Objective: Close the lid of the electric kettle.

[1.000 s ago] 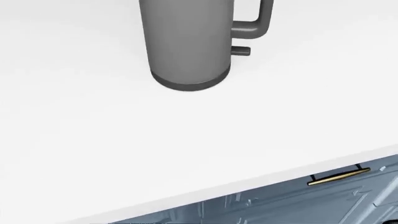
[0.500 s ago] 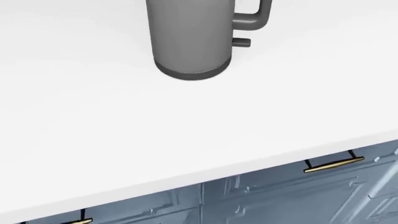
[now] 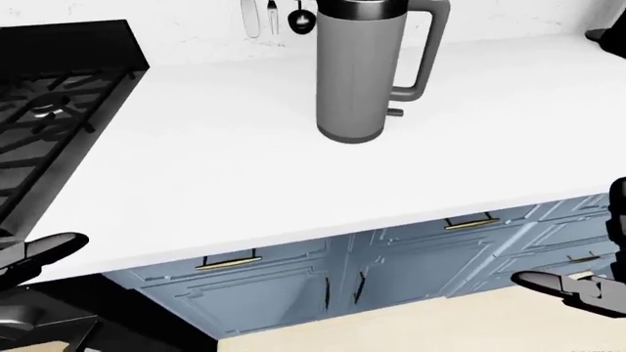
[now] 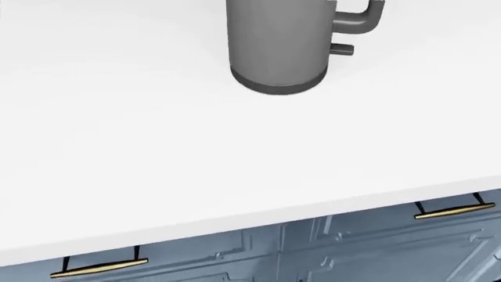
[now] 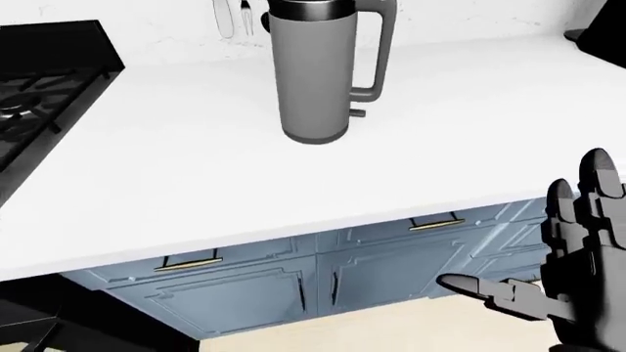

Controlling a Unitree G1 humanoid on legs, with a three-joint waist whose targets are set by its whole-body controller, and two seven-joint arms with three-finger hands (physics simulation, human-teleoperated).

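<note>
A tall grey electric kettle [image 3: 364, 73] stands upright on the white counter [image 3: 244, 169], handle to the right; its dark rim shows at the top edge of the left-eye view, and the lid itself is cut off. The head view shows only its lower body [image 4: 278, 50]. My right hand [image 5: 572, 249] is open, fingers pointing up, at the right-eye view's lower right, far from the kettle. My left hand [image 3: 39, 253] is at the left-eye view's lower left, fingers spread, empty.
A black gas stove [image 3: 44, 125] fills the left of the counter. Utensils [image 3: 272, 16] hang on the wall behind the kettle. Blue cabinet drawers with brass handles [image 3: 470, 222] run below the counter. A dark object [image 5: 599, 29] sits at the far right.
The head view has shifted: the kettle now sits further right and the counter edge lies higher and more level, so the camera moved, not the kettle.
</note>
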